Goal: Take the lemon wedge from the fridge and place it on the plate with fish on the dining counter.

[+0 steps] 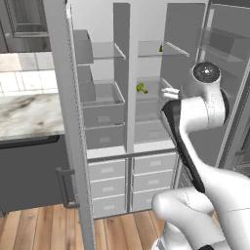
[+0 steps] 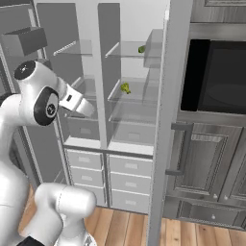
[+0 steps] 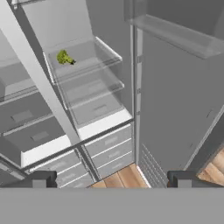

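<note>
Inside the fridge [image 1: 122, 97], no writing is legible.

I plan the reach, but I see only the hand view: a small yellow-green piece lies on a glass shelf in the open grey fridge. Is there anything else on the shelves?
Observer: Yes, a small green item lies on the next glass shelf above.
Operator: What stands left of the fridge?
Observer: A white-and-grey marble worktop backed by white tiles.
Operator: And on the right?
Observer: A dark built-in oven above dark grey panelled cabinets.
</note>
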Motion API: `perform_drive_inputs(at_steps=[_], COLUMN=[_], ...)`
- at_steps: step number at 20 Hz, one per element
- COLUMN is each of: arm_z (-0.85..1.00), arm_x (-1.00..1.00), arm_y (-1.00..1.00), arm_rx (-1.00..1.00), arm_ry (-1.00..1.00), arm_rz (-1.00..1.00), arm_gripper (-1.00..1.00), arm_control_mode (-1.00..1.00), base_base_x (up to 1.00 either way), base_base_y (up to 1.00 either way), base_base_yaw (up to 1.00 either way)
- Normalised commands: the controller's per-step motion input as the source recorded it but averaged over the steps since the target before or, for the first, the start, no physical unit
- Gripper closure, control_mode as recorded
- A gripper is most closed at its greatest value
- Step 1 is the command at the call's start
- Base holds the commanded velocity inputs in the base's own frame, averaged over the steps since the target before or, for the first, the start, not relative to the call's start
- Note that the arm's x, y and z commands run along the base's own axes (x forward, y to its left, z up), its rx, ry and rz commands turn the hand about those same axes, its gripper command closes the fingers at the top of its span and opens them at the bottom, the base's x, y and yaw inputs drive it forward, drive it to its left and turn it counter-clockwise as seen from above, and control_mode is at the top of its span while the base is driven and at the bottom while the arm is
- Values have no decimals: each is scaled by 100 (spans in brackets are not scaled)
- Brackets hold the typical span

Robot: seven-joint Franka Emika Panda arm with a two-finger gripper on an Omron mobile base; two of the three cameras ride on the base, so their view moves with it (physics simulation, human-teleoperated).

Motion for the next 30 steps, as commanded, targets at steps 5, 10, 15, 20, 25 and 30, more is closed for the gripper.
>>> perform_drive_inputs(at_steps=[5, 10, 15, 20, 25, 30], arm_z=[0, 1, 3, 0, -2, 0], arm_x=[18, -6, -46, 0, 0, 0], arm_y=[2, 0, -6, 0, 0, 0], arm_rx=[33, 3, 0, 0, -10, 0], arm_ry=[15, 0, -6, 0, 3, 0], arm_rz=[50, 3, 0, 0, -9, -1], arm_gripper=[-100, -100, -100, -100, -100, -100], arm_control_mode=[-100, -100, -100, -100, -100, -100], base_base_x=[0, 0, 0, 0, 0, 0], base_base_y=[0, 0, 0, 0, 0, 0], base_base_yaw=[0, 0, 0, 0, 0, 0])
